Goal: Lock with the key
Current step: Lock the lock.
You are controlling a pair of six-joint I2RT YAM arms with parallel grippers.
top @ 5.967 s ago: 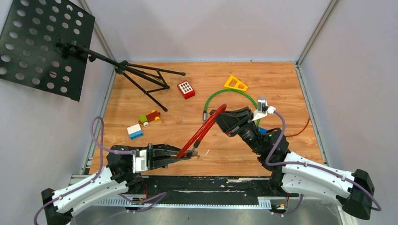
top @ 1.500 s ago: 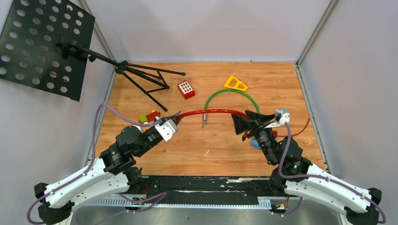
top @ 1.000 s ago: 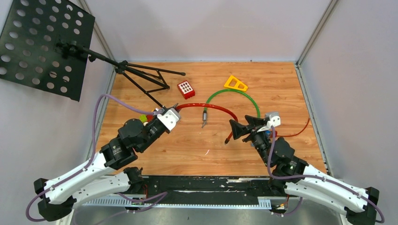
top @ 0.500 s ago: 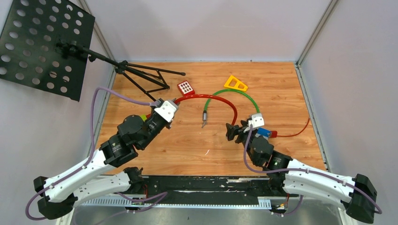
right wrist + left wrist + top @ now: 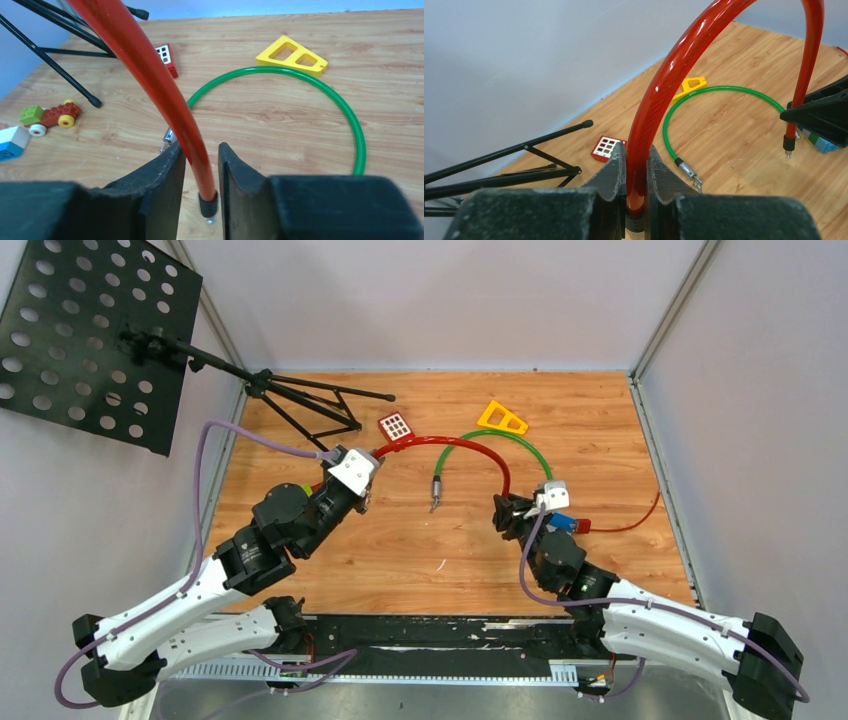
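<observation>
A red cable arcs above the wooden table. My left gripper is shut on one end of it, clamped between the jaws in the left wrist view. The cable curves up and over to its black-capped free end. My right gripper is open, its jaws narrowly on either side of that end. The cable touches the left finger, with a gap to the right one. A green cable lies in a loop, its metal end with keys on the table.
A blue block with a thin red wire lies right of my right gripper. A black music stand with tripod legs is at the far left. A red block, a yellow triangle and a toy car lie around.
My left gripper has carried its end of the red cable away from the near edge. My right gripper moved right and widened its jaws around the free end.
</observation>
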